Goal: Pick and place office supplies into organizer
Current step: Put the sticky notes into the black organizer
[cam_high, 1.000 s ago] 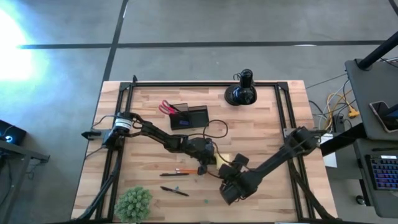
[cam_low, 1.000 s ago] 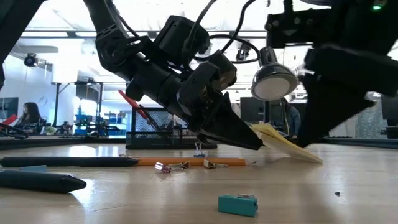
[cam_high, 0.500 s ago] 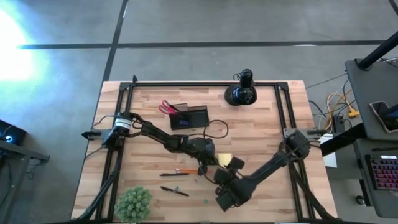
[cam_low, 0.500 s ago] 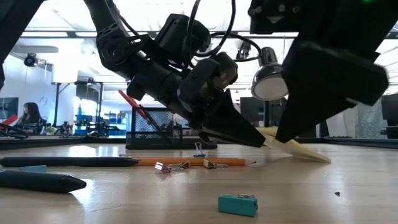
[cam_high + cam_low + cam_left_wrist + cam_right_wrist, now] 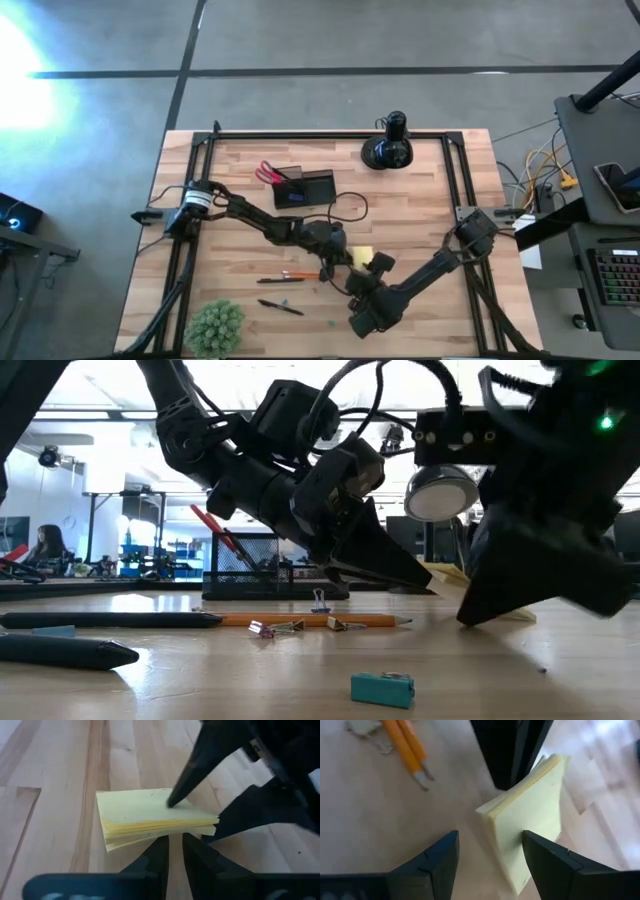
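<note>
The yellow sticky-note pad [image 5: 362, 256] lies at mid-table, its left edge raised [image 5: 445, 573]. My left gripper [image 5: 175, 845], shut, points at that edge from the left [image 5: 343, 258]. My right gripper [image 5: 487, 865] is open and comes from the near right [image 5: 368, 272], one finger over the pad and one beside it. The organizer [image 5: 305, 188], with the red-handled scissors [image 5: 268, 172] standing in it, sits toward the far edge. An orange pencil [image 5: 290, 274], black pens [image 5: 280, 307] and a small blue piece [image 5: 383, 687] lie on the table. My left gripper pushes with its shut fingertips against the pad's left edge [image 5: 167, 832], slanting down from the table's left. That edge sits raised at the tips while the pad's right edge stays on the table. My right gripper has one fingertip [image 5: 175, 797] on the pad's top face [image 5: 165, 806], slanting down from the near right. Its other finger [image 5: 432, 862] stands clear over bare wood.
Binder clips [image 5: 270, 628] lie beside the pencil [image 5: 300, 620]. A green fuzzy plant ball [image 5: 215, 325] sits at the near left corner, and a black round-based knobbed object [image 5: 388, 148] at the far edge. A black frame [image 5: 330, 134] borders the table.
My right gripper has moved toward the table's left and come down over the sticky pad, so that one finger now stands on it. The pad has kept its tilt against my left gripper, which has stayed still.
</note>
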You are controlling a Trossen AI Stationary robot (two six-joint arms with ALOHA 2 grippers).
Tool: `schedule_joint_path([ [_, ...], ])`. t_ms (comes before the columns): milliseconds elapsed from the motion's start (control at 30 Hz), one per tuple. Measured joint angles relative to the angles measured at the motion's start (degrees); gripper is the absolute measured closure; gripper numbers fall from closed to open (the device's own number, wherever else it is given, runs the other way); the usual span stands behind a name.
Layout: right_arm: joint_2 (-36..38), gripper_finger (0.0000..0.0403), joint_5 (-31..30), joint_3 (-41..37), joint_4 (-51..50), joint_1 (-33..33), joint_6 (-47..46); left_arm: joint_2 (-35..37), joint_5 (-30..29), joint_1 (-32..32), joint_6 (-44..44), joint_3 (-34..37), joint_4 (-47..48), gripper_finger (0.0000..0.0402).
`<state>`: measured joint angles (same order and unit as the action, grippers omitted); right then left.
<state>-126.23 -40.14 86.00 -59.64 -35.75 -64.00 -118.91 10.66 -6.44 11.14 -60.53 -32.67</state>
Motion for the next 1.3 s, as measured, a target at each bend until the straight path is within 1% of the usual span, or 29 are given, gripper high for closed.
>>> schedule_joint_path([
  [100,-0.7,0.0200,-1.7,-1.3,-2.1,1.4,0.1,0.0,0.0,0.0,0.0,0.0,-0.5,0.0362],
  [167,-0.9,0.0213,-2.3,-2.3,-5.0,2.4,-3.6,0.0,0.0,0.0,0.0,0.0,-0.8,0.0362],
  [233,-0.9,0.0236,-2.3,-3.6,-7.0,3.3,-6.4,0.0,0.0,0.0,0.0,0.0,-1.3,0.0362],
  [333,-0.4,0.0289,-0.6,-4.3,-7.0,4.0,-6.8,0.0,0.0,0.0,0.1,0.0,-1.2,0.0362],
  [433,0.4,0.0360,1.7,-4.3,-7.4,4.0,-5.6,0.0,0.0,0.0,0.9,1.0,-0.8,0.0362],
  [467,0.8,0.0377,2.0,-4.3,-7.5,4.0,-5.7,0.0,0.0,0.0,1.9,1.5,-0.7,0.0362],
  [567,3.8,0.0388,2.9,-4.2,-7.3,4.1,-9.0,0.5,0.3,0.0,5.6,3.5,1.6,0.0362],
  [633,6.9,0.0391,2.6,-4.4,-7.2,4.7,-11.2,1.5,1.1,0.0,7.6,5.3,1.5,0.0362],
  [800,18.6,0.0393,-4.2,-7.1,-7.3,7.5,-15.3,6.4,0.8,-0.7,9.6,11.6,2.3,0.0362],
  [867,23.8,0.0393,-4.5,-9.1,-5.8,9.7,-14.8,9.2,-1.5,-0.8,10.4,14.4,3.1,0.0362],
  [933,28.9,0.0393,-3.3,-12.1,1.6,12.5,-12.4,12.8,-7.0,-1.1,12.3,18.1,3.9,0.0362],
  [1033,35.9,0.0393,-0.5,-18.2,19.0,17.1,-5.7,19.3,-16.7,-1.2,15.9,23.8,3.1,0.0362],
  [1100,39.0,0.0393,2.9,-22.5,28.0,21.3,-6.7,24.2,-21.2,-1.2,18.1,28.1,3.3,0.0362],
  [1200,41.0,0.0394,9.4,-28.9,39.0,28.4,-10.6,31.7,-24.3,-1.3,19.4,33.7,3.3,0.0362],
  [1300,41.4,0.0394,16.8,-34.4,54.6,35.1,-14.0,38.6,-25.8,-1.3,20.1,38.3,3.2,0.0362],
])
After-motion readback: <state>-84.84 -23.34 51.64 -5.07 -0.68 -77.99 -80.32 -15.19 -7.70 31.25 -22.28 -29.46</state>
